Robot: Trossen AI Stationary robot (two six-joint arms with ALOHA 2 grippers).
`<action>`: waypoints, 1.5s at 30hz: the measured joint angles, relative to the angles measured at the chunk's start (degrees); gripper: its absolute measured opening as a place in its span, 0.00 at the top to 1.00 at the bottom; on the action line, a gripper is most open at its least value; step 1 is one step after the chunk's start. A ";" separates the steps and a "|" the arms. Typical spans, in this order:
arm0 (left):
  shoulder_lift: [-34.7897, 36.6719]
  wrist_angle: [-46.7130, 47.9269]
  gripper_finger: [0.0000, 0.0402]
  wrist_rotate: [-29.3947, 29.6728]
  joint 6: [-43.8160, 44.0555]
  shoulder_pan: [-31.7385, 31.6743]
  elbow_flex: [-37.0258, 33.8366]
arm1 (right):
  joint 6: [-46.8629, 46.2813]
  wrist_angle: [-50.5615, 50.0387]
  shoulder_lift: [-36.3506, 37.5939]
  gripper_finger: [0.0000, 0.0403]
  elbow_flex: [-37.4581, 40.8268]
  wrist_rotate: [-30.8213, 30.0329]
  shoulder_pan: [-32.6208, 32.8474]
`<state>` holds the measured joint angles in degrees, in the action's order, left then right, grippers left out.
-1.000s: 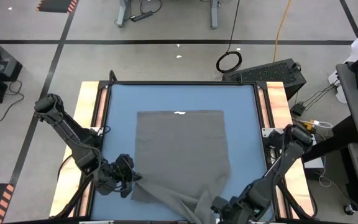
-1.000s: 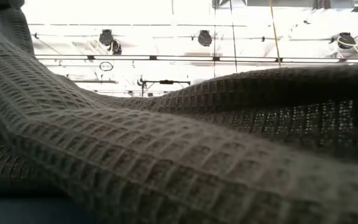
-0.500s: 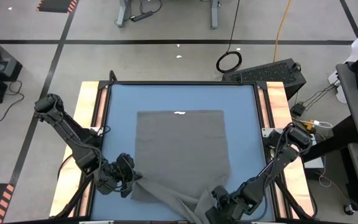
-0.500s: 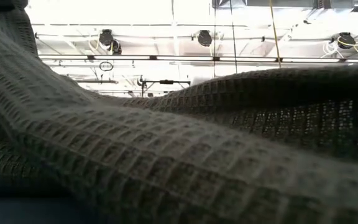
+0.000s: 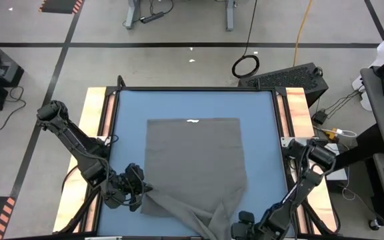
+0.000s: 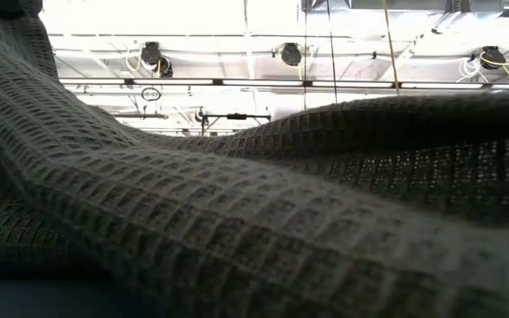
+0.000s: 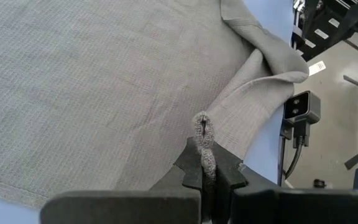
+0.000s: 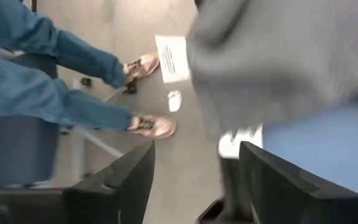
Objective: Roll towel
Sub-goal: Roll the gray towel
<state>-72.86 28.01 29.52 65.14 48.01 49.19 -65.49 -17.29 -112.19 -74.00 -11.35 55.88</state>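
Observation:
The grey-brown towel (image 5: 195, 160) lies spread on the blue table (image 5: 129, 133), its white tag (image 5: 193, 121) at the far edge. Its near edge is bunched into folds (image 5: 205, 212). My left gripper (image 5: 141, 195) is at the towel's near left corner, shut on the cloth. My right gripper (image 5: 243, 223) is at the table's near edge beside the bunched folds, open and empty. Its wrist view (image 8: 197, 180) looks down past the table edge, with the towel (image 8: 278, 62) ahead of the fingers. The towel (image 6: 237, 221) fills the lower part of the low view. My left gripper pinches a small raised fold of the towel (image 7: 202, 134) between its two shut fingers, near the towel's near left corner. The fingers come at a slant from the table's left side. The rest of the towel lies on the table, slack.
Wooden rails (image 5: 97, 127) run along the table's left and right sides. A person's legs and shoes (image 8: 148, 124) and a sheet of paper (image 8: 174, 59) are on the floor just past the table's near edge.
My right gripper has turned and come down toward the table's near edge, beside the towel's bunched folds. My left gripper and the towel have kept still.

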 joint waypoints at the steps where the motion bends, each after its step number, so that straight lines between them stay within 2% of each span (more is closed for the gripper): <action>1: 0.00 -0.02 0.99 0.00 0.00 0.00 0.00 | 2.85 0.04 -0.11 0.42 0.00 -1.46 0.00; 5: 0.00 -0.02 0.99 0.00 0.07 0.00 0.00 | 11.72 -0.67 -0.59 0.40 -0.04 -4.88 -0.85; 13: 0.00 -0.02 0.99 -0.04 0.37 0.00 0.00 | 24.19 0.93 -3.49 0.44 -0.04 -3.64 -2.29; 18: 0.00 -0.02 0.99 -0.54 0.46 0.00 0.02 | 24.59 1.84 -3.82 0.45 -0.68 -3.26 -1.73; 25: 0.00 0.05 0.99 -0.70 0.48 -0.11 0.02 | 29.41 -2.22 -4.80 0.45 -6.91 -3.61 -0.37; 34: 0.00 0.81 0.99 -0.83 0.52 -0.55 0.04 | 28.77 -5.73 -8.46 0.46 -7.08 -4.97 -0.75; 39: 0.00 1.01 0.99 -0.84 0.52 -0.55 0.04 | 30.01 -5.38 -8.45 0.54 -7.08 -5.23 -1.09; 45: 0.00 1.31 0.99 -0.83 0.52 -0.55 0.04 | 27.45 -5.24 -8.58 0.75 -7.08 -4.70 -1.09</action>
<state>-72.86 29.32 28.69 65.67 47.46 49.23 -38.05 -22.52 -120.77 -81.08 -16.05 54.78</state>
